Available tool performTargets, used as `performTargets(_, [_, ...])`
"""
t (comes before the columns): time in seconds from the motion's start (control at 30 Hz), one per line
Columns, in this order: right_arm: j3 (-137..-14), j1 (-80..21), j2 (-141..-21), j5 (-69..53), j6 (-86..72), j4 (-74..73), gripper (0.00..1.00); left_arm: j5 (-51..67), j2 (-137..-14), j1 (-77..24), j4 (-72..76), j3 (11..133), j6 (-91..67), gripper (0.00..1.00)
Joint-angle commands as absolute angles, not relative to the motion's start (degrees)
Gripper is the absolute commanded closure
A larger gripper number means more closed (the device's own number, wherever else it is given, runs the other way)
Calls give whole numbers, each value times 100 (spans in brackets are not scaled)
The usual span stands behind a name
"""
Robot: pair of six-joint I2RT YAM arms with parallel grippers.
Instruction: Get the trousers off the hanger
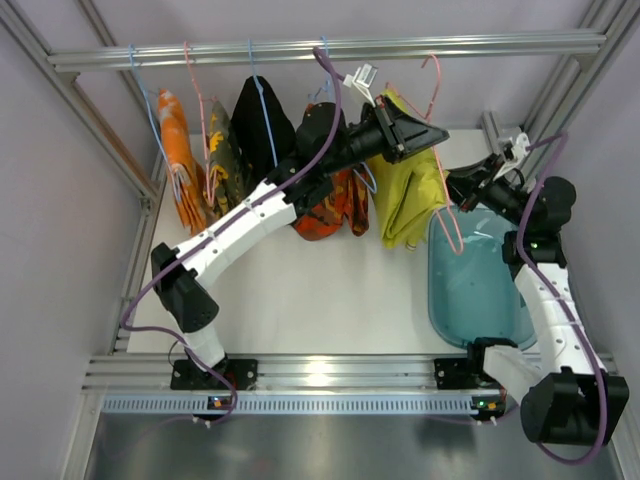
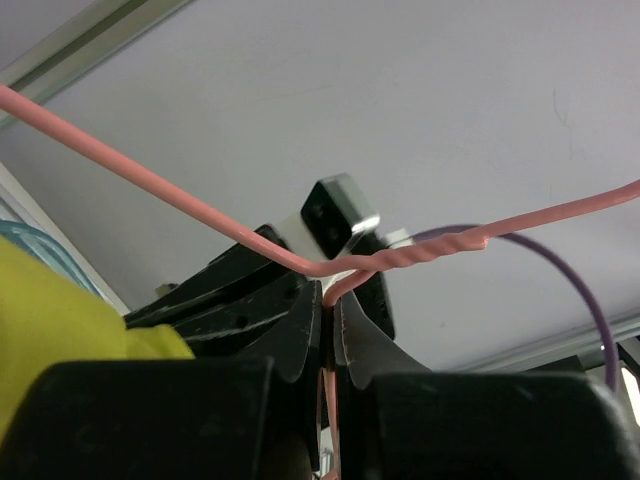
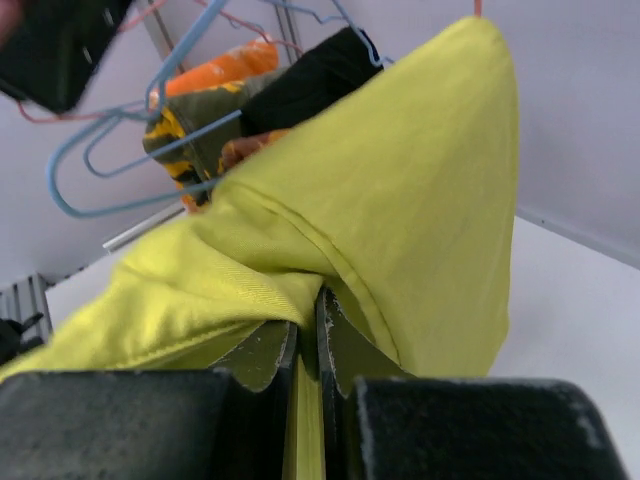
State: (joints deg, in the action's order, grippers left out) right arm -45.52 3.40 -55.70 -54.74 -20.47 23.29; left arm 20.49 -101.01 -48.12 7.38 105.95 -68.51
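Note:
Yellow trousers (image 1: 405,195) hang on a pink wire hanger (image 1: 441,165) at the right end of the rail. My left gripper (image 1: 436,132) is up beside the hanger's neck. In the left wrist view the left gripper (image 2: 331,305) is shut on the pink hanger (image 2: 420,252) just below its twisted neck, with a corner of the trousers (image 2: 60,310) at the left. My right gripper (image 1: 453,190) sits at the trousers' right side. In the right wrist view the right gripper (image 3: 318,305) is shut on a fold of the trousers (image 3: 410,190).
Other garments hang from the metal rail (image 1: 330,48): an orange one (image 1: 175,160), a camouflage one (image 1: 225,155), a black one (image 1: 262,120) and an orange-patterned one (image 1: 335,210). A teal bin (image 1: 475,290) lies at the table's right. A blue hanger (image 3: 100,160) hangs beside the trousers.

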Motion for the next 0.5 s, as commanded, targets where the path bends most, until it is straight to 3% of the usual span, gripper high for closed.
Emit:
performTargets(0.0, [-5308, 439, -5300, -5150, -2758, 2663, 100, 2312, -9572, -4931, 1713, 10302, -6601, 100])
performTargets(0.47, [-5976, 2302, -5036, -5537, -6256, 4550, 100, 2549, -9334, -4808, 2074, 9088, -6065, 100])
